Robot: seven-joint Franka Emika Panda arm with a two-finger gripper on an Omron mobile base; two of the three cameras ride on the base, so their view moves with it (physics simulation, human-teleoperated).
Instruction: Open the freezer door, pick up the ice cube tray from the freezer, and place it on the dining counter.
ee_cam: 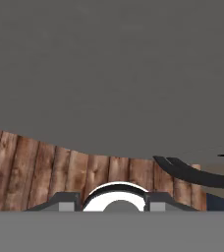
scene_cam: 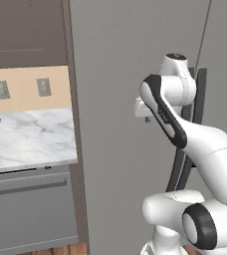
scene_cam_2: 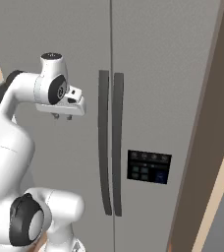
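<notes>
The gripper [scene_cam_2: 62, 117] points down, left of the long dark handle [scene_cam_2: 103, 142] that runs up and down the closed freezer door [scene_cam_2: 60, 39], not touching it, so it must move right; I cannot tell how far its fingers are apart.

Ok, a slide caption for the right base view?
Gripper hangs empty left of the closed freezer door, short of its dark handle.

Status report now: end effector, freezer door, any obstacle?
End effector empty, pointing down, left of the handle, not touching. Freezer door closed. No obstacle seen.
</notes>
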